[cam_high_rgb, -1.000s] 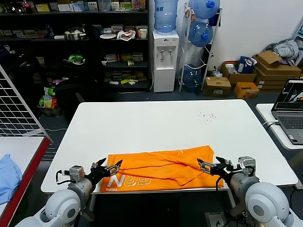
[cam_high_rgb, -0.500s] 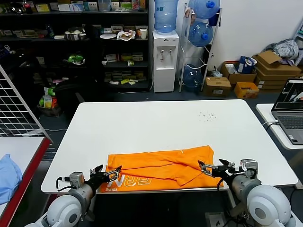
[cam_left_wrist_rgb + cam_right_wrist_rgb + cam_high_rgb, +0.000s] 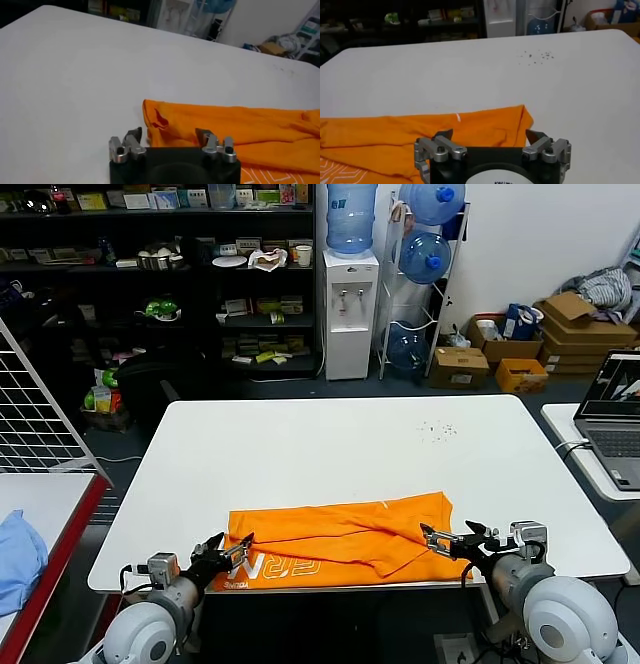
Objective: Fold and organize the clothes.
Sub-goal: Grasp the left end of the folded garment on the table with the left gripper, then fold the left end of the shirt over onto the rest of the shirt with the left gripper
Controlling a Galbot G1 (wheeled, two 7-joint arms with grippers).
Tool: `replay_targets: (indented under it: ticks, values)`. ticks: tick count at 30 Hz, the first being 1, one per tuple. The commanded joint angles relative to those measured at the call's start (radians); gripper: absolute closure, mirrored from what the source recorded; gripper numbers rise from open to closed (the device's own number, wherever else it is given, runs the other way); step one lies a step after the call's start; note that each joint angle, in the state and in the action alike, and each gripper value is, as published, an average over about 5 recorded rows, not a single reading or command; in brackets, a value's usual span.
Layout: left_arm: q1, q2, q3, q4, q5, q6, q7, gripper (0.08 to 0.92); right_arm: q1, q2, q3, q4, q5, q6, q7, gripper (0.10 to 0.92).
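Both arms reach low and forward from the robot's shoulders, their forearms nearly level with the white counter (image 3: 330, 444) and aimed across its near edge. The left end effector (image 3: 232, 551) sits at the left corner of the orange T-shirt (image 3: 340, 539), just at the counter's front edge, fingers pointing toward the cloth. In the left wrist view the left end effector (image 3: 172, 135) has its two fingers spread apart, one finger (image 3: 134, 136) over bare counter (image 3: 75, 75) beside the shirt's edge and the other above the orange T-shirt (image 3: 240, 130); nothing is pinched between them.

The right end effector (image 3: 447, 541) lies at the shirt's right end, its fingers pointing inward along the near edge. From the right wrist view the right end effector (image 3: 490, 135) stands wide open, fingers well apart over the orange T-shirt (image 3: 420, 135) and the counter (image 3: 470, 70), gripping nothing.

The T-shirt lies flattened and folded into a long band along the counter's near edge, with white block lettering showing on its near left part and a diagonal fold running across the right half. Its right corner reaches close to the right arm's fingers.

A light blue cloth (image 3: 18, 556) rests on a separate red-edged table (image 3: 60, 529) to the robot's left, well apart from the shirt. An open laptop (image 3: 612, 424) sits on another table to the right.
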Motion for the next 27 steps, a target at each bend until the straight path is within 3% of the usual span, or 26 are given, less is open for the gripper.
replay_targets:
  ticks: [1,20,27]
  values:
    - [0.014,-0.005,0.006,-0.002,0.001,0.003,-0.003,0.324,-0.002,0.000,0.003,-0.001,0.000,0.001,-0.001,0.104]
    - [0.000,-0.025,0.007,-0.001,0.007,0.002,-0.013,0.885,0.011,0.011,-0.004,-0.012,-0.003,0.011,0.001,0.104]
    - [-0.011,0.055,-0.030,-0.046,-0.038,0.006,-0.033,0.904,0.053,0.018,-0.033,-0.031,-0.010,0.018,-0.002,0.104]
